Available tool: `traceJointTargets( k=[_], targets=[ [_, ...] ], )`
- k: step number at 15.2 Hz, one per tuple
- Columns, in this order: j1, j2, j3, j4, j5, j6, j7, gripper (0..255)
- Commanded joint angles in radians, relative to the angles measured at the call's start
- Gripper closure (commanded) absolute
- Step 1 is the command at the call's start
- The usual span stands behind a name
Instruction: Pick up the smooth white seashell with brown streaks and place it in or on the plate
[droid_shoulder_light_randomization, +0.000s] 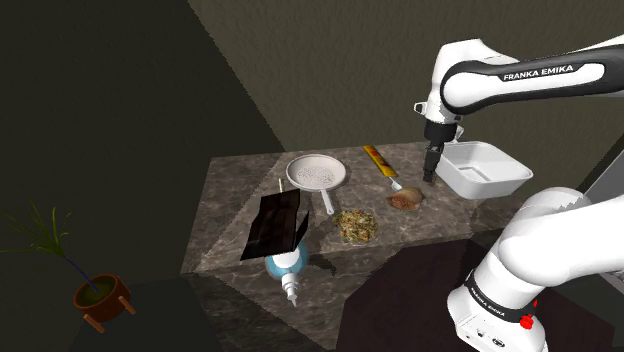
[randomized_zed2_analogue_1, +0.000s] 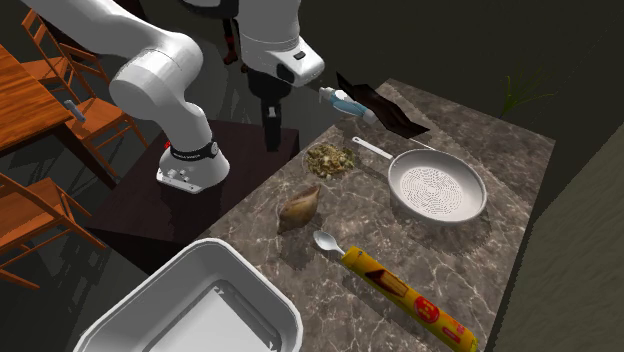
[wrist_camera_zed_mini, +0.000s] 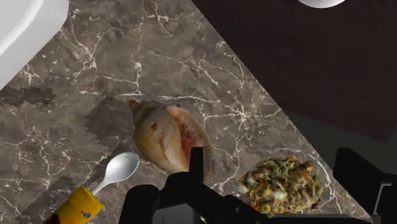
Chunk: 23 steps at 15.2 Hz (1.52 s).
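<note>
the gripper (droid_shoulder_light_randomization: 430, 172) is hanging above the marble counter (droid_shoulder_light_randomization: 230, 190), and its two black fingers are standing apart, clasping nothing. the seashell (droid_shoulder_light_randomization: 405, 200), cream and pale brown with reddish-brown streaks, is lying on its side on the counter. it is resting below the gripper, a little to the shoulder view's left and nearer to the camera, and the fingers are not touching it. in the wrist view the shell is showing beside one finger and outside the gap. the plate (wrist_camera_zed_mini: 322, 173), which is carrying a heap of greenish-yellow food, is showing between the fingers, far below them.

in the shoulder view the plate is sitting near the shell, to its left and a little nearer. a white tray (droid_shoulder_light_randomization: 490, 188) is standing to the right of the shell, near the counter's right end. a yellow tube (droid_shoulder_light_randomization: 378, 160) with a spoon-like tip is lying just beyond the shell, its tip pointing at it. further left, a white round pan (droid_shoulder_light_randomization: 318, 173) with a handle is resting on the counter. a black object (droid_shoulder_light_randomization: 275, 225) and a blue bottle (droid_shoulder_light_randomization: 287, 268) are lying at the near left part. a potted plant (droid_shoulder_light_randomization: 98, 293) is standing on the floor, well apart at the far left.
</note>
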Motion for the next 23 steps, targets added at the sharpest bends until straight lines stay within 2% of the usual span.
traceJointTargets(
  k=[1, 6, 10, 18, 23],
  targets=[
    [-0.001, 0.038, -0.048, -0.03, -0.035, 0.082, -0.073, 0],
    [0.011, 0.199, -0.179, -0.054, -0.099, 0.295, -0.255, 0],
    [0.053, 0.374, -0.288, -0.036, -0.1, 0.474, -0.417, 0],
    [0.08, 0.499, -0.335, -0.068, -0.073, 0.63, -0.463, 0],
    [0.083, 0.508, -0.338, -0.071, -0.07, 0.641, -0.466, 0]
  ],
)
